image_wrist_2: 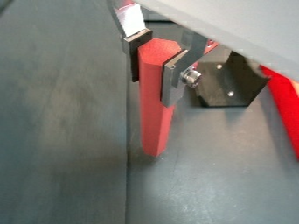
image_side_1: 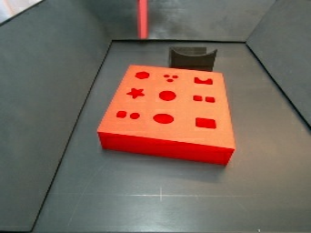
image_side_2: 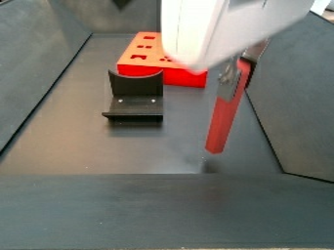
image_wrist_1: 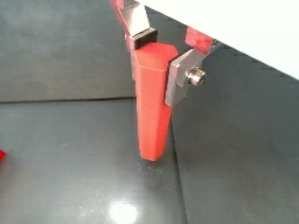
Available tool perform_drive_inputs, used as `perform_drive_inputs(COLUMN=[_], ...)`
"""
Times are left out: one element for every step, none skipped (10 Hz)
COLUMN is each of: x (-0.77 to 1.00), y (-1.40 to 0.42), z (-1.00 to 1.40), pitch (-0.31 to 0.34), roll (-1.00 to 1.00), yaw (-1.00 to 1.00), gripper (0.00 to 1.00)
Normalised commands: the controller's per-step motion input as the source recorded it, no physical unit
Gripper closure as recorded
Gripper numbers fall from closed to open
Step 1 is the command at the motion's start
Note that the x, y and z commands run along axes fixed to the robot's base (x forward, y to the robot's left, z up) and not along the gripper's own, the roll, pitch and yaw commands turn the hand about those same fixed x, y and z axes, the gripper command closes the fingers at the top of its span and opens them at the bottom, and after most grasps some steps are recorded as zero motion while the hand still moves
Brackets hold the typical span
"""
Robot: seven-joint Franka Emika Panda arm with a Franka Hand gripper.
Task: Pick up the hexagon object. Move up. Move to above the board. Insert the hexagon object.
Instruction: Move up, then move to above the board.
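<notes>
Both wrist views show the gripper [image_wrist_1: 162,59] closed on the upper end of the rod [image_wrist_1: 153,114], its silver fingers [image_wrist_1: 184,77] pressing opposite faces. The rod hangs upright, its lower end close over the dark floor [image_wrist_1: 70,166]; whether it touches cannot be told. In a wrist view the fixture [image_wrist_2: 229,83] sits just behind the gripper, with a red edge of the board [image_wrist_2: 284,105] beyond it. In a side view the gripper [image_side_2: 232,70] holds the rod [image_side_2: 224,115] well apart from the fixture [image_side_2: 135,96], with the board [image_side_2: 144,54] behind that. In a side view the board [image_side_1: 166,111] lies nearest, the fixture [image_side_1: 192,57] at its far edge, and the rod [image_side_1: 144,18] farther back by the wall.
</notes>
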Motion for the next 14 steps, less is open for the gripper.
perform_drive_inputs(x=[-0.03, -0.03, -0.42, -0.42, -0.34, -0.29, -0.23, -0.18, -0.09, -0.07, -0.02, -0.01, 0.19, 0.19], y=[-0.01, -0.01, 0.33, 0.33, 0.23, 0.19, 0.14, 0.11, 0.06, 0.04, 0.03, 0.02, -1.00, -1.00], z=[0.28, 0.19, 1.00, 1.00, 1.00, 1.00, 0.96, 0.85, 0.64, 0.53, 0.28, 0.18, 0.09, 0.10], pitch=[0.072, 0.079, 0.102, 0.103, 0.050, 0.041, 0.042, 0.047, 0.060, 0.076, 0.100, 0.104, 0.073, 0.067], roll=[0.09, 0.08, 0.03, 0.03, 0.00, 0.03, 0.03, 0.03, 0.04, 0.04, 0.04, 0.04, 0.07, 0.08], yaw=[0.01, 0.02, -0.09, -0.09, -0.08, -0.06, -0.04, -0.03, -0.01, 0.00, 0.01, 0.01, -1.00, -1.00], gripper=[1.00, 1.00, 1.00, 1.00, 1.00, 1.00, 1.00, 1.00, 1.00, 1.00, 1.00, 1.00, 1.00, 1.00])
